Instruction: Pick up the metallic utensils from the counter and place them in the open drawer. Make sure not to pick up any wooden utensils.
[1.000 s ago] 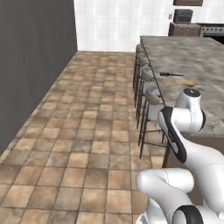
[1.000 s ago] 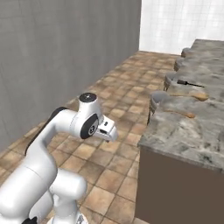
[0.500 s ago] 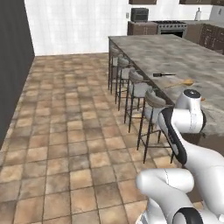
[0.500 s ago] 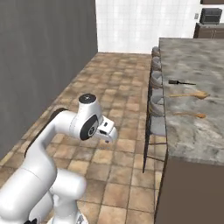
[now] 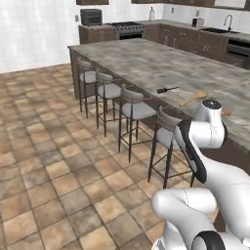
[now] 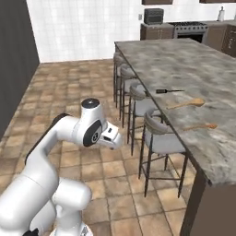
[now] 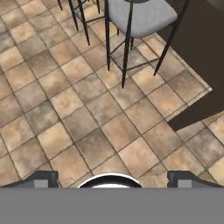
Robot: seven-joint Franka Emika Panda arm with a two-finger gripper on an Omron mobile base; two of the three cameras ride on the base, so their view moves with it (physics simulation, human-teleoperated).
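Tool (image 7: 111, 177) hangs over the tile floor (image 7: 65, 109) with its jaws spread wide, grasping nothing. Black knife (image 6: 169, 91), wooden spoon (image 6: 186, 103) and orange fork (image 6: 199, 126) all lie on the bench (image 6: 193, 69), knife farthest.

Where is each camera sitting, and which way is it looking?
Left base view: behind the arm's left, facing the counter and stools; white arm at lower right.
Right base view: behind its right, same counter; arm lower left, open gripper.
Hand view: on the hand, looking down at floor tiles and a stool; finger tips at bottom.
Both base views share the black knife, wooden spoon and orange fork.
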